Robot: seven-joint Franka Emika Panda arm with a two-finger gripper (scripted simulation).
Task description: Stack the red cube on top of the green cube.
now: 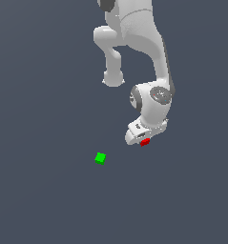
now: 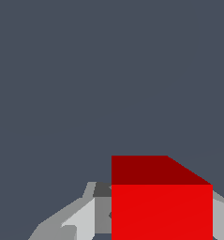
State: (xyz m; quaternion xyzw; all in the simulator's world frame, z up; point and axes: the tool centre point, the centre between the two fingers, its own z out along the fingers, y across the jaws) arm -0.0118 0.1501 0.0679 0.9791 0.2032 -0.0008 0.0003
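The red cube (image 1: 144, 142) peeks out from under the white gripper (image 1: 141, 139) at the end of the arm. In the wrist view the red cube (image 2: 161, 201) fills the space between the grey fingers (image 2: 80, 220), which close against its sides. The green cube (image 1: 100, 158) lies alone on the dark floor, toward the exterior view's left of the gripper and a little nearer the camera. It is out of the wrist view. Whether the red cube rests on the floor or is lifted I cannot tell.
The white arm (image 1: 144, 43) reaches down from the top of the exterior view, with its base standing to the exterior view's left of the wrist. A plain dark grey floor (image 1: 48, 200) surrounds everything.
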